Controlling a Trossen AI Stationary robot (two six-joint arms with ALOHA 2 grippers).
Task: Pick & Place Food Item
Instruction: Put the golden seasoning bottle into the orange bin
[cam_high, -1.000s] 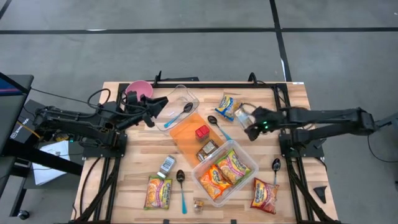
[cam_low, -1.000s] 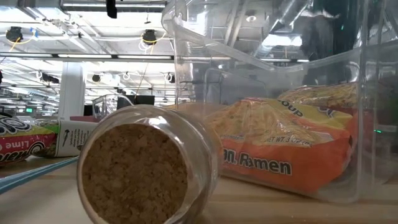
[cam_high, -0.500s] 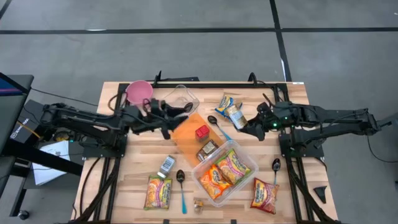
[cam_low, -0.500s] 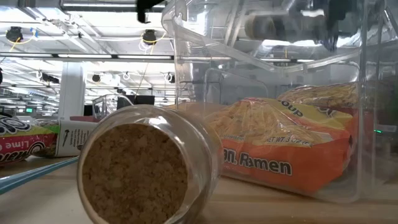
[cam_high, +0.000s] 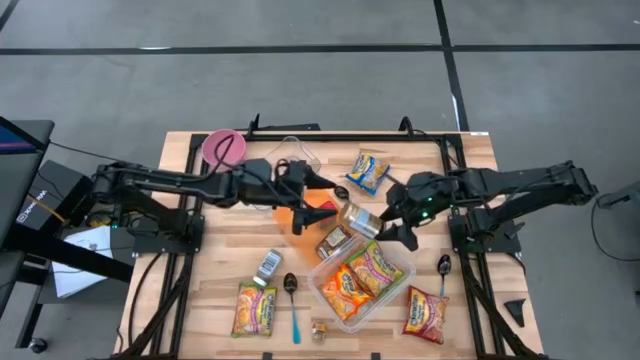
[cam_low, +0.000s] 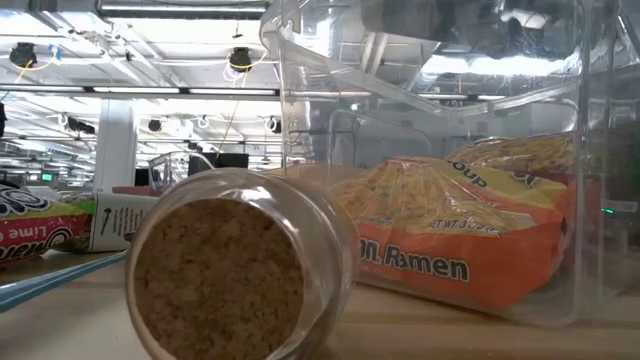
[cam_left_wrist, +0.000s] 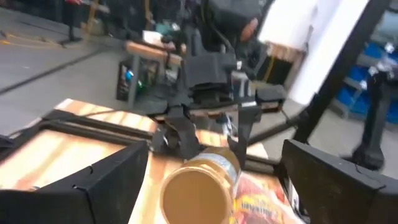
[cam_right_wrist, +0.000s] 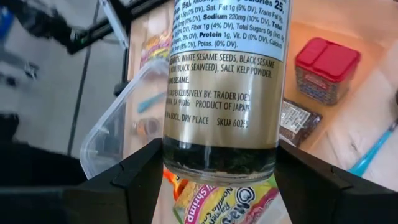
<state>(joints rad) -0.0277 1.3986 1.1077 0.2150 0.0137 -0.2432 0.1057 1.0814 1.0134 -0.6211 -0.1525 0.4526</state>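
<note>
My right gripper (cam_high: 386, 222) is shut on a gold-labelled seasoning jar (cam_high: 360, 220), held above the table between the orange board (cam_high: 298, 218) and the clear tub of ramen packs (cam_high: 362, 270). The jar fills the right wrist view (cam_right_wrist: 224, 81). My left gripper (cam_high: 316, 203) is open and empty over the orange board, facing the jar's gold lid (cam_left_wrist: 198, 194). A red-lidded jar (cam_high: 325, 211) stands on the board. The tub's ramen packs also show in the low view (cam_low: 450, 230). My right gripper pinches the jar's base end (cam_right_wrist: 221, 158) between its two fingers (cam_right_wrist: 134, 177), one on each side. The fingers come from the table's right side, and the jar sticks out ahead of them with its lid toward the left arm. The jar lies about level, lifted clear of the table.
A dark packet (cam_high: 333, 242) lies on the board. Noodle packs lie near the front edge (cam_high: 255, 308) (cam_high: 425, 312) and at the far side (cam_high: 367, 170). A pink bowl (cam_high: 222, 147), a clear tub (cam_high: 292, 155) with a spoon in it, spoons (cam_high: 290, 285) and a cork-lidded jar (cam_low: 230, 270) are around.
My right gripper has carried the jar toward the table's left and near side, from beside the far noodle pack to the clear tub's far edge. My left gripper has moved toward the table's right, from over the clear tub with a spoon in it to over the orange board.
</note>
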